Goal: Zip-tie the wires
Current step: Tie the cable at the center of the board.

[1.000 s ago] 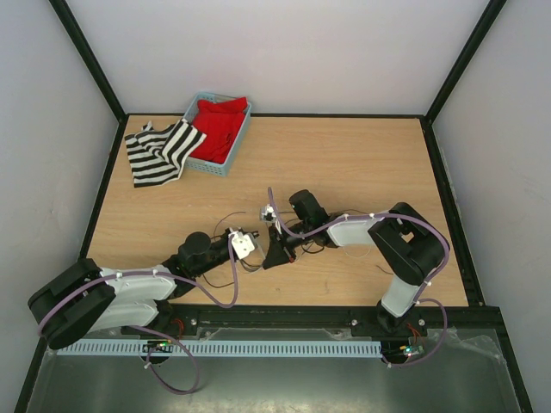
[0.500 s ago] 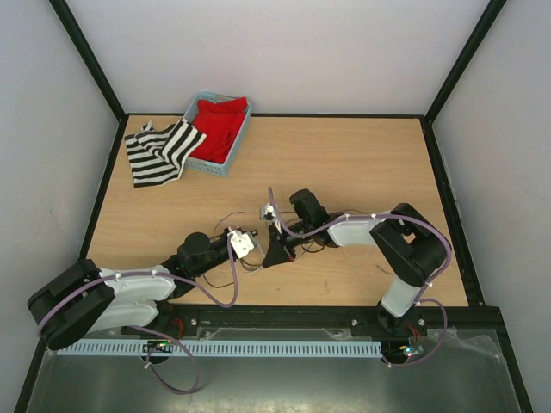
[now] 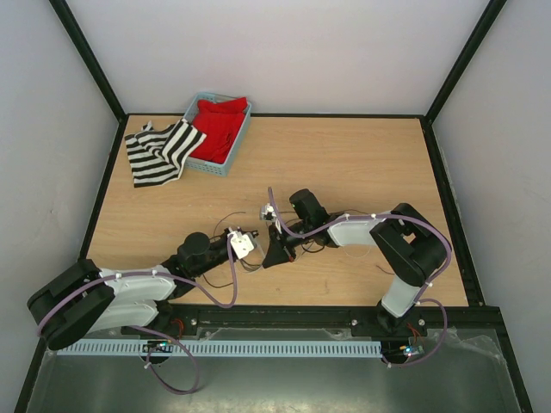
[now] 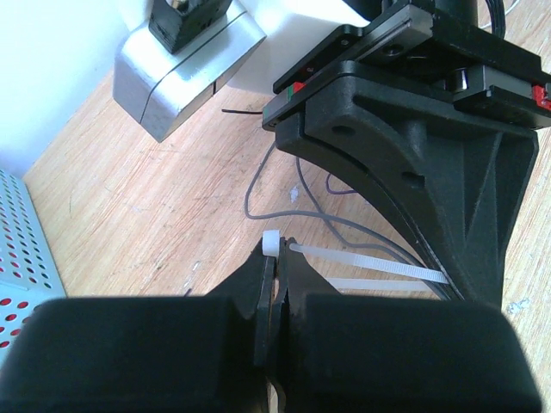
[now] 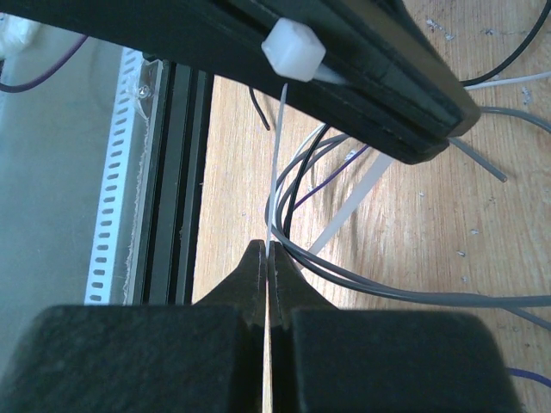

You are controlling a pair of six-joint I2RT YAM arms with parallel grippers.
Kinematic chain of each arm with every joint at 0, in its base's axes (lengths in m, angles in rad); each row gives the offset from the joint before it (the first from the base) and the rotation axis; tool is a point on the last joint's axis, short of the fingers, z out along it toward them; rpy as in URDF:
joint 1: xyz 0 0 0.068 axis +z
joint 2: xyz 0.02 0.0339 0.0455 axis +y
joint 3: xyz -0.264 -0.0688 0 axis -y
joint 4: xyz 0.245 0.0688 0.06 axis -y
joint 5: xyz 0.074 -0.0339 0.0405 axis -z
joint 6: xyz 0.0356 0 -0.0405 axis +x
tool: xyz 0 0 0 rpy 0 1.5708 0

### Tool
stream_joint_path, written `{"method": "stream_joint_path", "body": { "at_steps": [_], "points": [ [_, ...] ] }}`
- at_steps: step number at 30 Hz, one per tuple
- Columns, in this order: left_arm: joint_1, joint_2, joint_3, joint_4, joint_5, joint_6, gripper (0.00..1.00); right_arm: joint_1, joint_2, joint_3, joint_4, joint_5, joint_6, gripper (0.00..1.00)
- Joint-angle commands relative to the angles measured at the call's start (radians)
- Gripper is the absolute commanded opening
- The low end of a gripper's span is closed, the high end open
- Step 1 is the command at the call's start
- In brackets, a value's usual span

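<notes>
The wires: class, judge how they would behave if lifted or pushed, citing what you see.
Probably floppy: the wires lie in loose curves on the table. Likely light, being very thin. Pushed, they would probably slide and tangle rather than roll, since several strands cross.

A light wooden table (image 3: 362,163) with visible grain fills the bottom of a booth. Plain white walls (image 3: 284,52) rise behind and at both sides, with black frame posts (image 3: 86,56) at the corners. Along the near edge run a black rail (image 3: 284,317), a white slotted strip (image 3: 258,348) and a grey metal sheet (image 3: 284,387). The light is soft and even.
</notes>
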Motion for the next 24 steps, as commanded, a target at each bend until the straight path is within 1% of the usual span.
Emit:
{"method": "stream_joint_path", "body": {
  "at_steps": [1, 24],
  "points": [
    [0.003, -0.006, -0.005, 0.073, -0.017, 0.027, 0.0, -0.007, -0.016, 0.015, -0.057, -0.031, -0.02, 0.0],
    [0.003, 0.03, 0.012, 0.073, 0.011, 0.028, 0.0, -0.016, -0.017, 0.03, -0.092, -0.035, -0.034, 0.0]
  ]
}}
